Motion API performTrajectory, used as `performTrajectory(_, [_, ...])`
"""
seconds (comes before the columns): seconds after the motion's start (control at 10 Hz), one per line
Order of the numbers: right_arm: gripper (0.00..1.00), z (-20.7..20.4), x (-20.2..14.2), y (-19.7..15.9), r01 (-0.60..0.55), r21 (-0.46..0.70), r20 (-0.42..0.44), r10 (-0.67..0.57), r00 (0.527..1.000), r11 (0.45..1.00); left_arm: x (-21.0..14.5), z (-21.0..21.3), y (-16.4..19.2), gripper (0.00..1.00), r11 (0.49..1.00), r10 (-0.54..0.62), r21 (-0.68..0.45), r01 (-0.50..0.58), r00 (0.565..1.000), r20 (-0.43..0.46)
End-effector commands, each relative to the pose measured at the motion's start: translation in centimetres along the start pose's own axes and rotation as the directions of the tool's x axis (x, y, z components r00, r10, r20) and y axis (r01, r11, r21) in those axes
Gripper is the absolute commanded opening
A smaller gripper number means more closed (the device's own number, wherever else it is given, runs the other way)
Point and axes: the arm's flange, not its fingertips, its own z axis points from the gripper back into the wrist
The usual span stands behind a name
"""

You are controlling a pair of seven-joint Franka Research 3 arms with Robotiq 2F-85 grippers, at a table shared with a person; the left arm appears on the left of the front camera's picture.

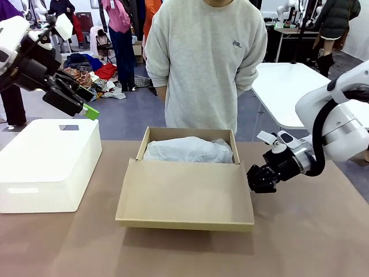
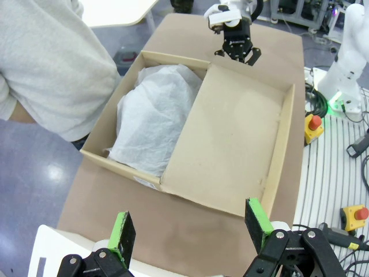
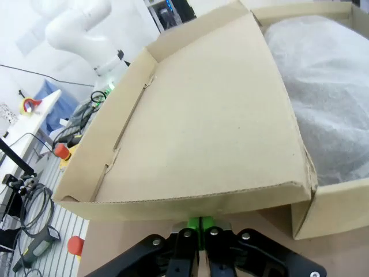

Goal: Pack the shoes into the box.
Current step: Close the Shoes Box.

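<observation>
Two grippers, neither holding anything. Brown cardboard shoebox point(image 1: 187, 173) sits mid-table toward the far edge, hinged flap lid point(image 2: 230, 144) folded open toward the robot's edge, crumpled white tissue paper point(image 1: 187, 150) mounded inside. Glossy black shoes not visible; possibly under the tissue, cannot tell. Left gripper point(image 2: 193, 225) hangs high over the table's left side, green pads wide apart. Right gripper point(image 1: 260, 179) sits low beside the lid's right edge, fingers pressed together. White rectangular box point(image 1: 49, 161) at left edge. Risk: a closed gripper nudging the lid could skid the light box.
</observation>
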Motion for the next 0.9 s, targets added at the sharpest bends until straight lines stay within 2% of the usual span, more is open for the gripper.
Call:
performTrajectory(0.0, [0.00,0.9,0.7,0.0,-0.023,-0.015,0.119,0.024,0.993,1.000,0.0,0.0,0.1,1.00,1.000,-0.012,-0.011,0.012,1.000,0.014])
performTrajectory(0.6, [0.00,3.0,2.3,-0.6,0.066,-0.151,0.305,-0.017,0.952,0.986,0.0,0.0,0.1,1.00,1.000,-0.012,-0.011,0.012,1.000,0.014])
performTrajectory(0.8, [0.00,3.7,3.2,-0.9,0.087,-0.191,0.342,-0.016,0.940,0.978,0.0,0.0,0.1,1.00,1.000,-0.012,-0.011,0.012,1.000,0.014])
